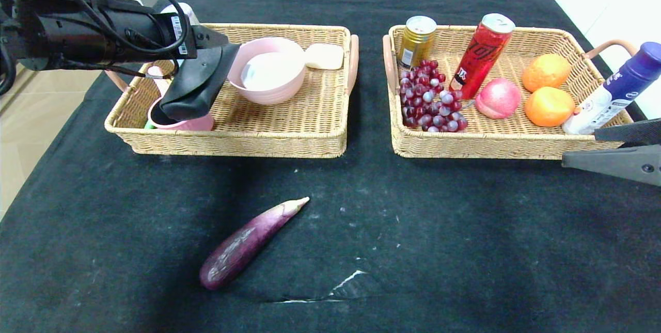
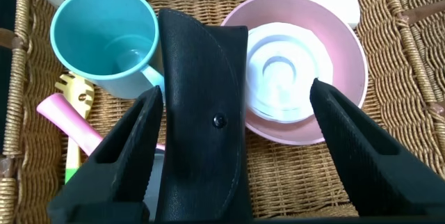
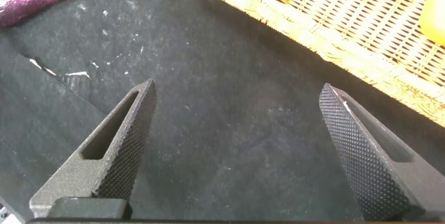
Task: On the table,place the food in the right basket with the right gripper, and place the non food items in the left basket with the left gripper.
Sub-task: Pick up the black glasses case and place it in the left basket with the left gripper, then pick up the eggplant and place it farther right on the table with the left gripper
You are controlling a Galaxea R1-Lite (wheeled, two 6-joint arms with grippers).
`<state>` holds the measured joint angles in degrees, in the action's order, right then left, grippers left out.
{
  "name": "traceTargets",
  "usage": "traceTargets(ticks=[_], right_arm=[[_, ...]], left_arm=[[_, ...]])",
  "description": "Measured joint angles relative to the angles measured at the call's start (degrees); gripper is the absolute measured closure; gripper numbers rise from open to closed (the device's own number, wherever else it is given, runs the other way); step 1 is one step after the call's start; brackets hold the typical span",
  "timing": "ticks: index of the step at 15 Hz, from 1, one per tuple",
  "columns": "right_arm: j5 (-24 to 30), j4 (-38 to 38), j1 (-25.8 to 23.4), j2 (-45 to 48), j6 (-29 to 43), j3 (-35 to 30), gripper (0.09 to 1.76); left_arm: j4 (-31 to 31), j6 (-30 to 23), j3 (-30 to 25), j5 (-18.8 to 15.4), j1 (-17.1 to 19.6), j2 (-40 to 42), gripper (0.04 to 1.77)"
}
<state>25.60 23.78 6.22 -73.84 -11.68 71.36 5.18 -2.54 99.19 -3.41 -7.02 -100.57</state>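
Red drink can: large black lettering down the side, not legible.
Gold can: small label, unreadable.
Blue-capped white bottle: print too small to read.
Robot arm sticker: barcode only.

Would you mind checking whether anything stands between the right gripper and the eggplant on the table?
Nothing visible does: only bare black cloth lies between the open right gripper and the eggplant.
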Motion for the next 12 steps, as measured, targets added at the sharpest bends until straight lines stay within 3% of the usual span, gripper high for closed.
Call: traceTargets(ticks=[5, 8, 12], right_arm=[[0.0, 0.0, -0.3, 0.0, -0.1, 0.1, 0.14], [0.0, 0.0, -0.3, 0.0, -0.1, 0.1, 0.14], [0.0, 0.0, -0.2, 0.0, -0.2, 0.0, 0.14]], left_arm=[[1.0, 0.3, -0.3, 0.0, -0.2, 0.7, 0.19], [2.1, 3.4, -1.2, 0.1, -1.2, 2.7, 0.16], [10.8, 7.7, -3.5, 1.0, -4.9, 8.1, 0.13]])
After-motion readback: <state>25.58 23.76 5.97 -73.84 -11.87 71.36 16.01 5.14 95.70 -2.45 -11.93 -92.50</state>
